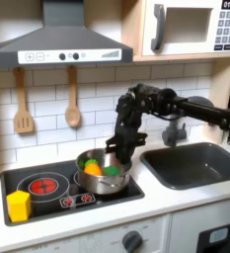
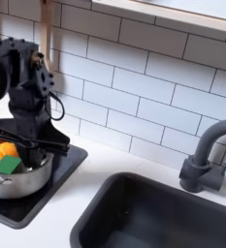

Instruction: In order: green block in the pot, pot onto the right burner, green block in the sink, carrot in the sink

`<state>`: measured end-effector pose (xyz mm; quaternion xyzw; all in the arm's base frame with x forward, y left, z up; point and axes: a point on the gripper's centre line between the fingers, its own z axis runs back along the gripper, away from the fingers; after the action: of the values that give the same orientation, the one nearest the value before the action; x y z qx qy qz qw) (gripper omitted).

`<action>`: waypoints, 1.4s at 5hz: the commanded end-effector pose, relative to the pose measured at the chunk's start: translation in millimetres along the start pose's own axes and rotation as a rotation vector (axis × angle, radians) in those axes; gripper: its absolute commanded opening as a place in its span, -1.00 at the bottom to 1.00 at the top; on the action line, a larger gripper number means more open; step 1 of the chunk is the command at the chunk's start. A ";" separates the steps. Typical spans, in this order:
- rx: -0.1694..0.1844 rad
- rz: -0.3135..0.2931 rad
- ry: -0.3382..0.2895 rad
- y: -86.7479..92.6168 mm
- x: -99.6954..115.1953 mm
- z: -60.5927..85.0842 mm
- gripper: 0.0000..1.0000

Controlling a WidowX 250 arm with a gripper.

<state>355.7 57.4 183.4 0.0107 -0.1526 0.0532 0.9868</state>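
The pot (image 1: 103, 173) sits on the stove (image 1: 47, 201) at its right end, over the burner nearest the sink (image 1: 200, 164), so the sliding step looks done. Inside it lie the green block (image 1: 112, 170) and the carrot (image 1: 92, 169), side by side — the carrot toward the first exterior view's left, the block toward its right. In the second exterior view the same pair shows at the picture's left edge, the green block (image 2: 5, 163) low in the pot (image 2: 17, 179) and the carrot (image 2: 0, 150) just behind it.

The tool (image 1: 119, 151) hangs straight down over the pot's far right rim, close beside the green block. In the second exterior view the tool (image 2: 29, 136) reaches to the rim with a dark finger pointing into the pot, but I cannot tell whether it is wide or narrow; the fingertips are too dark and blurred against the steel.

Judging by the layout, the next step is lifting the green block out. The vertical approach makes sense: low walls leave room only from above, and the carrot lies close enough to be nudged or caught by mistake.

The sink lies well to the right across the white table (image 1: 176, 198), in front of the dark faucet (image 2: 207, 155) — an easy carry once the block is held. A yellow block (image 1: 19, 206) stands at the stove's front left corner, out of the way.
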 end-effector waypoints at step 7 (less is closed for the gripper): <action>0.050 0.129 0.003 34.8 -11.0 19.8 1.00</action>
<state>336.3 90.2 197.5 0.0267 -0.1483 0.1197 0.9813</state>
